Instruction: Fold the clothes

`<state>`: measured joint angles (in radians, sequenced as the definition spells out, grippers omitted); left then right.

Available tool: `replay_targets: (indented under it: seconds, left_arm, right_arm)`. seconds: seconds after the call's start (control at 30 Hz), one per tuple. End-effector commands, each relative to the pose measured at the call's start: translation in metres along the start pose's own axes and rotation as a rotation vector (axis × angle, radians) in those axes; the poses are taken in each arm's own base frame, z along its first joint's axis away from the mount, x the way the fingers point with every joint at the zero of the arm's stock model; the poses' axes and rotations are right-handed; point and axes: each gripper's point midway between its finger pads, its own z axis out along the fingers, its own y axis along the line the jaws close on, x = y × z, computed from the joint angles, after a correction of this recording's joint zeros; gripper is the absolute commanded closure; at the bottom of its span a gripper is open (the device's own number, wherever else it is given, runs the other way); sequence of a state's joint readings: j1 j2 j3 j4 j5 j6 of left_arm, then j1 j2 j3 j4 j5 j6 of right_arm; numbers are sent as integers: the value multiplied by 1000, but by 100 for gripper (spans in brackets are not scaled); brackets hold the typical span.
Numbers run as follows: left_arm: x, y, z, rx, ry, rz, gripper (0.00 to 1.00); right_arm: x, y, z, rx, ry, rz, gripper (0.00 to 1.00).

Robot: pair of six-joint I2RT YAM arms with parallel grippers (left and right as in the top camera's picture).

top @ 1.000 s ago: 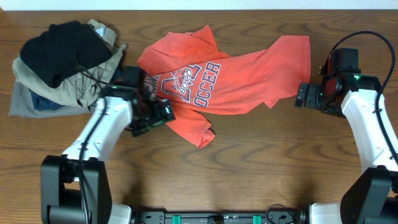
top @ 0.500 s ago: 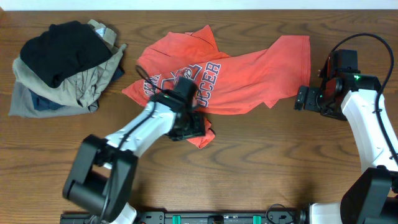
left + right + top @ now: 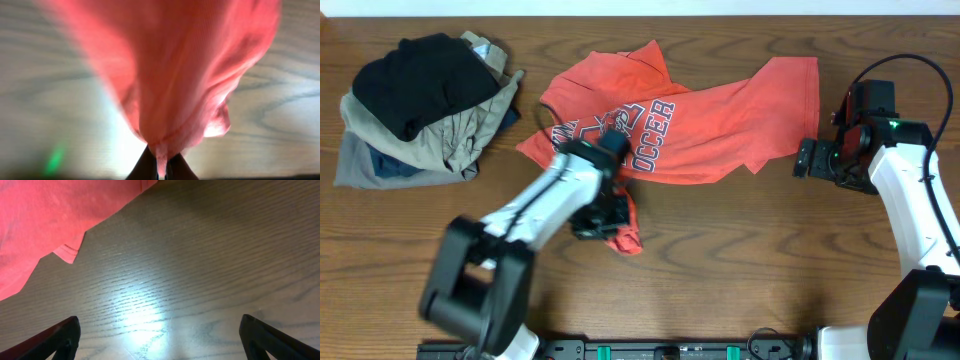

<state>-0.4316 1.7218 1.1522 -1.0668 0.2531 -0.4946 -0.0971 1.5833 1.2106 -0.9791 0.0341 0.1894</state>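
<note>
Left gripper point(image 3: 161, 167) clamps the shirt point(image 3: 720, 125) by its near flap; it sprawls crosswise on the table point(image 3: 750, 270), running rightward from the pinch. Right gripper point(image 3: 806, 157), spread wide and empty, sits beside its far edge.

Wooden table point(image 3: 740, 260) with red-orange T-shirt point(image 3: 720, 130) (crumpled) and clothes pile point(image 3: 420, 100)

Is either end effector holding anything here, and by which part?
The left end effector pinches the red-orange T-shirt by a bunched flap at its near edge. The right end effector is open, holding nothing.
</note>
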Motion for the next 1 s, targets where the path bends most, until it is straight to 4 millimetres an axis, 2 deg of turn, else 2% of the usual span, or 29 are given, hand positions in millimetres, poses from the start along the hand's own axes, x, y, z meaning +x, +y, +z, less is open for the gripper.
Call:
replay_targets:
  seconds: [0.0,0.1,0.2,0.27,0.4,0.57,0.73,0.87,0.97]
  left_arm:
    - [-26,28,-61,-80,-214,-17,94]
    - [-33,50,-95,-130,-329,-58,94]
    - [-35,49,-115,-92,-403,-68,94]
    - [-35,40,-121,-52,-433,-50,94]
    - [-39,14,-133,28,-501,111,94]
    - [-52,-16,-157,96,-646,253,94]
    - [-63,-47,-171,121,-755,429,94]
    - [-64,-50,-173,116,-773,445,94]
    - [-57,-45,-172,100,-754,462,94]
  right_arm:
    - [0,-2,1,1,3,-5,1]
    - [0,-2,1,1,3,-5,1]
    - [0,-2,1,1,3,-5,1]
    - [0,-2,1,1,3,-5,1]
    - [0,-2,1,1,3,-5,1]
    - [1,-2,1,2,7,-5,1]
    - [1,-2,1,2,7,-5,1]
    - [1,-2,1,2,8,-5,1]
    - [1,-2,1,2,7,-5,1]
